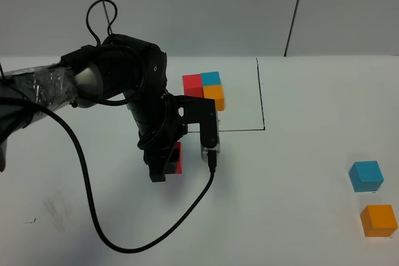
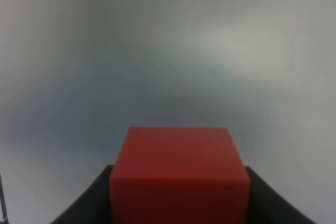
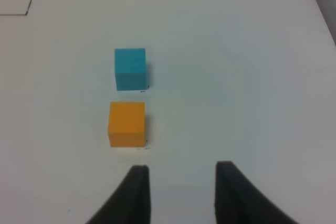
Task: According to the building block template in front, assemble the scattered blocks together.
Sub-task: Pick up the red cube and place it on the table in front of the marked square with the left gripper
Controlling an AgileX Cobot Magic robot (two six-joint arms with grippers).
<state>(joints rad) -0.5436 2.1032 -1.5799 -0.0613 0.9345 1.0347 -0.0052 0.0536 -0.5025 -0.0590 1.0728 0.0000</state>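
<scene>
The building block template [image 1: 206, 90], a joined red, blue and orange cluster, sits inside a thin black-line rectangle [image 1: 261, 101] at the back. My left gripper [image 1: 167, 165] points down at the table in front of the template, shut on the red block [image 1: 178, 158]. In the left wrist view the red block [image 2: 178, 174] fills the space between the dark fingers [image 2: 86, 203]. The blue block [image 1: 365, 175] and orange block [image 1: 378, 220] lie one behind the other at the far right. The right wrist view shows the blue block [image 3: 130, 68] and orange block [image 3: 126, 124] ahead of my right gripper [image 3: 182, 169], whose jaws stand apart, empty.
A black cable [image 1: 87, 179] loops from the left arm across the white table [image 1: 293, 216] toward the front. The right arm is outside the exterior view. A grey wall with dark seams rises behind the table.
</scene>
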